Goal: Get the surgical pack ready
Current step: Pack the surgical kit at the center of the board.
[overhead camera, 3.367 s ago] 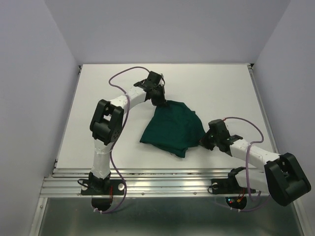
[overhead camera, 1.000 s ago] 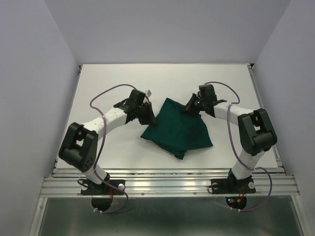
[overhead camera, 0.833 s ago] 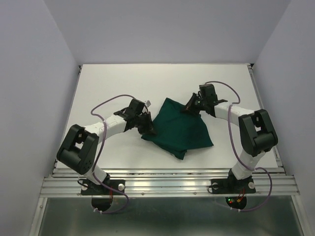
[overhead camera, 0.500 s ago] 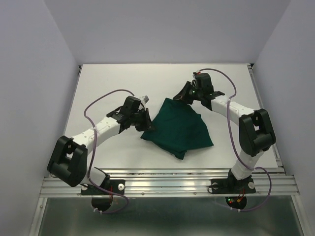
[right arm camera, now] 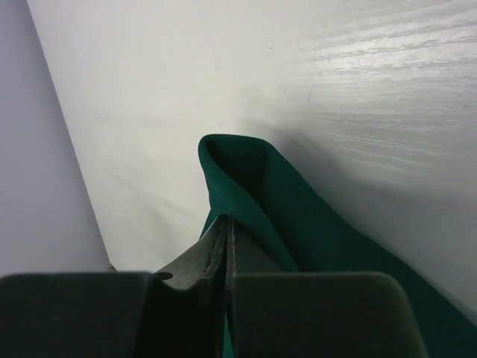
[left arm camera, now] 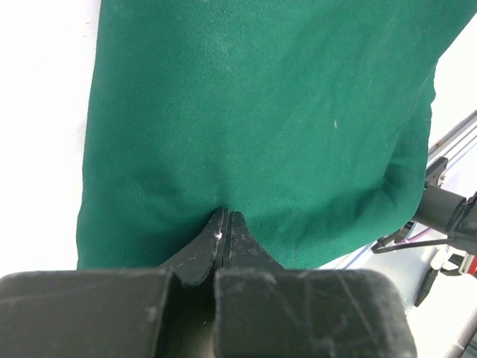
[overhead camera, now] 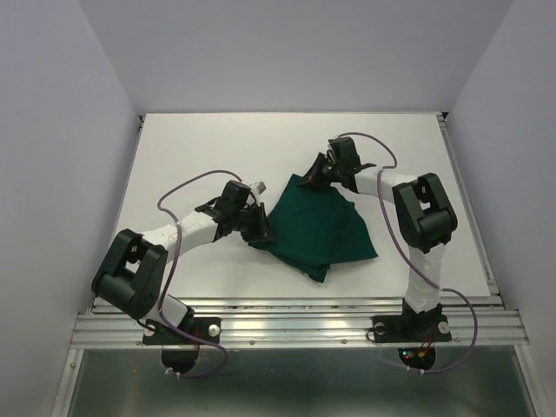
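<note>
Dark green cloth drape [overhead camera: 317, 230] lies folded into a rough four-cornered bundle on the white worktop [overhead camera: 400, 148]. It is limp woven fabric, light and not fragile. It puckers wherever it is pinched and will sag and trail rather than keep its shape, so I judge that a tug at one point shifts only the layers actually caught. An edge or corner offers the best hold, since the layers can be gathered there, and two holds well apart should keep it spread. The left fingers [left arm camera: 205, 246] are closed tight at the drape's left edge, with small creases radiating from their tips, which suggests a pinch of cloth. The right fingers [right arm camera: 212, 250] are closed just as tight at the drape's far corner, where a rolled fold stands up off the worktop. Anything wrapped inside the drape is hidden. No brand, label or writing can be read anywhere on the drape.
</note>
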`<state>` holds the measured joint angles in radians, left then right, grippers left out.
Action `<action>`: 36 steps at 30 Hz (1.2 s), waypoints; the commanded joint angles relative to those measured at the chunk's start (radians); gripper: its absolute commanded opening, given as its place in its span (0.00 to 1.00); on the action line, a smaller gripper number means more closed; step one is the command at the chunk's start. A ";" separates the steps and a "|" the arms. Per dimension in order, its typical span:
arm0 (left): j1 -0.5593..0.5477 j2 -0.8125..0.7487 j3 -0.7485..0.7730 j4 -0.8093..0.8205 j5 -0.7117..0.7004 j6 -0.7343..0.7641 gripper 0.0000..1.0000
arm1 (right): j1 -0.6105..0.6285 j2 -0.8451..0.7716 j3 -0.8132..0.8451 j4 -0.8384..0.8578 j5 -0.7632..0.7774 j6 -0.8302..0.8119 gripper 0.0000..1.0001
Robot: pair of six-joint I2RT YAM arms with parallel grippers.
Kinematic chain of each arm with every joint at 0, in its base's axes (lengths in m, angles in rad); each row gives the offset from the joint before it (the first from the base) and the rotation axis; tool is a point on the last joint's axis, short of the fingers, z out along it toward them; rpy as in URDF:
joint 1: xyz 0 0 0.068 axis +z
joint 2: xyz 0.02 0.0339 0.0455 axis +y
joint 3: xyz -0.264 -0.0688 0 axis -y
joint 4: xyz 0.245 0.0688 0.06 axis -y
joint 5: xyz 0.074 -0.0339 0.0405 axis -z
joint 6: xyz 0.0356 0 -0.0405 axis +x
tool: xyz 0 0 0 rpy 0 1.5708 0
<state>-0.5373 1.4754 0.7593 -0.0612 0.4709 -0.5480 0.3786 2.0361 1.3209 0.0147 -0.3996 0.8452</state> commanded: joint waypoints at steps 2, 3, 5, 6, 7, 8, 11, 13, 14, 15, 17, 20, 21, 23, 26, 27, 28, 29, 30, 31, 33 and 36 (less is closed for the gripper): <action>-0.007 -0.094 0.011 -0.083 -0.028 0.051 0.00 | -0.010 -0.063 0.029 0.001 0.002 -0.023 0.02; -0.007 -0.110 0.021 -0.095 -0.032 0.056 0.00 | -0.010 -0.085 0.023 0.002 0.001 -0.024 0.02; -0.007 -0.135 0.058 -0.129 -0.038 0.062 0.00 | -0.010 -0.166 -0.017 0.001 0.002 -0.032 0.03; -0.010 -0.157 0.077 -0.138 -0.031 0.060 0.00 | -0.010 -0.227 -0.037 -0.002 0.016 -0.043 0.03; -0.010 -0.167 0.086 -0.137 -0.028 0.057 0.00 | -0.010 -0.228 -0.057 -0.007 0.030 -0.047 0.04; -0.024 -0.171 0.095 -0.137 -0.025 0.056 0.00 | -0.010 -0.284 -0.078 -0.010 0.042 -0.052 0.04; -0.064 -0.147 0.130 -0.117 -0.002 0.053 0.00 | -0.020 -0.373 -0.188 -0.040 0.067 -0.063 0.04; -0.087 -0.121 0.143 -0.100 0.009 0.048 0.00 | -0.029 -0.401 -0.233 -0.048 0.070 -0.064 0.05; -0.099 -0.106 0.150 -0.097 0.012 0.049 0.00 | -0.029 -0.410 -0.256 -0.050 0.071 -0.063 0.04; -0.128 -0.075 0.161 -0.089 0.014 0.051 0.00 | -0.043 -0.424 -0.303 -0.050 0.077 -0.060 0.04; -0.159 -0.047 0.164 -0.072 0.023 0.054 0.00 | -0.058 -0.430 -0.345 -0.050 0.079 -0.054 0.04; -0.210 0.012 0.160 -0.048 0.046 0.065 0.00 | -0.087 -0.422 -0.403 -0.048 0.093 -0.061 0.04; -0.220 0.046 0.158 -0.043 0.051 0.069 0.00 | -0.105 -0.416 -0.413 -0.048 0.100 -0.070 0.04; -0.239 0.080 0.155 -0.035 0.048 0.069 0.00 | -0.125 -0.399 -0.425 -0.050 0.088 -0.074 0.03; -0.240 0.120 0.170 -0.058 0.043 0.071 0.00 | -0.126 -0.433 -0.410 -0.091 0.064 -0.104 0.03; -0.240 0.108 0.179 -0.069 0.038 0.074 0.00 | -0.126 -0.447 -0.399 -0.113 0.064 -0.130 0.03; -0.240 0.089 0.202 -0.093 0.016 0.080 0.00 | -0.126 -0.465 -0.391 -0.134 0.064 -0.146 0.04; -0.240 0.070 0.218 -0.112 0.000 0.085 0.00 | -0.126 -0.511 -0.378 -0.174 0.070 -0.162 0.04; -0.240 0.025 0.236 -0.130 -0.017 0.092 0.00 | -0.126 -0.536 -0.374 -0.194 0.073 -0.194 0.05; -0.237 0.004 0.273 -0.168 -0.053 0.105 0.00 | -0.126 -0.560 -0.370 -0.217 0.074 -0.210 0.06; -0.214 -0.048 0.307 -0.201 -0.083 0.120 0.00 | -0.126 -0.628 -0.376 -0.274 0.055 -0.247 0.07; -0.138 -0.076 0.344 -0.247 -0.092 0.141 0.00 | -0.080 -0.704 -0.399 -0.338 0.030 -0.277 0.07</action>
<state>-0.7521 1.4910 1.0283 -0.2527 0.4244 -0.4587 0.2588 1.4261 0.9009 -0.2230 -0.3473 0.6544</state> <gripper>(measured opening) 0.018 0.072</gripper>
